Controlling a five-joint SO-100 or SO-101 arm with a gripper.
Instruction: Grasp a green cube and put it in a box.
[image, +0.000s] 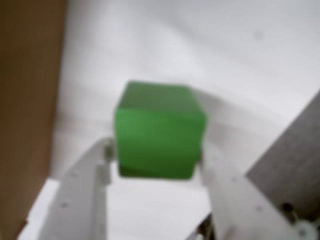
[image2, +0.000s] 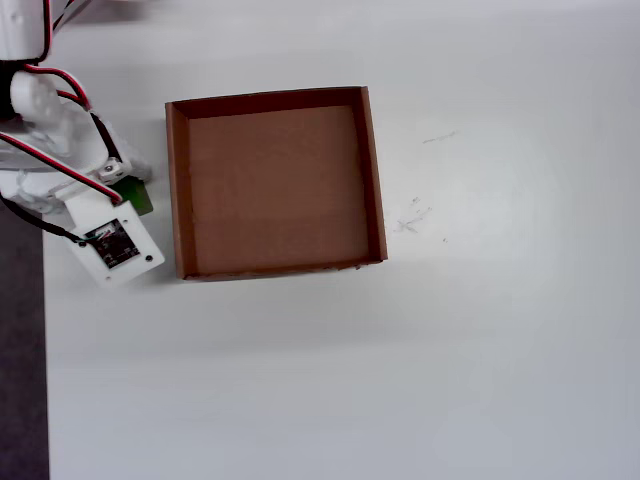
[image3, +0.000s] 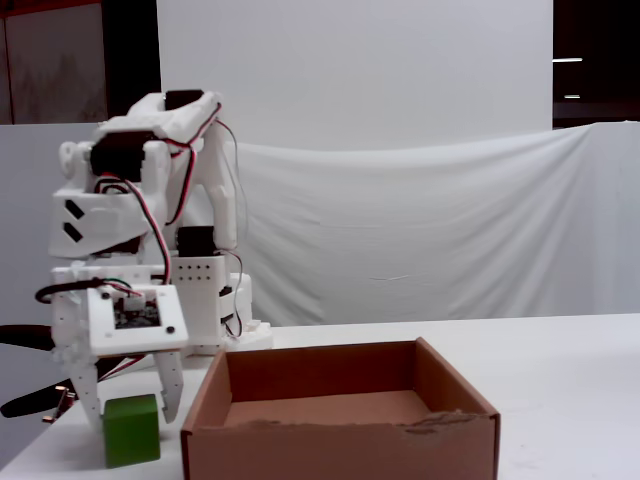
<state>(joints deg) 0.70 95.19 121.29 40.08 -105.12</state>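
Between my claw (image: 155, 160) tips sits the green cube (image: 159, 130), clamped from both sides (low over the desk (image2: 400, 380)), with the box (image3: 340, 440) just beside it, rightward in the fixed view.

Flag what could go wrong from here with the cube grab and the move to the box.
1. The gripper flanks the green cube only at its upper part, so the hold may be shallow and slip when lifted.
2. The cube sits low beside the box, whose near wall is close; a low sideways move could hit it. Lift first.
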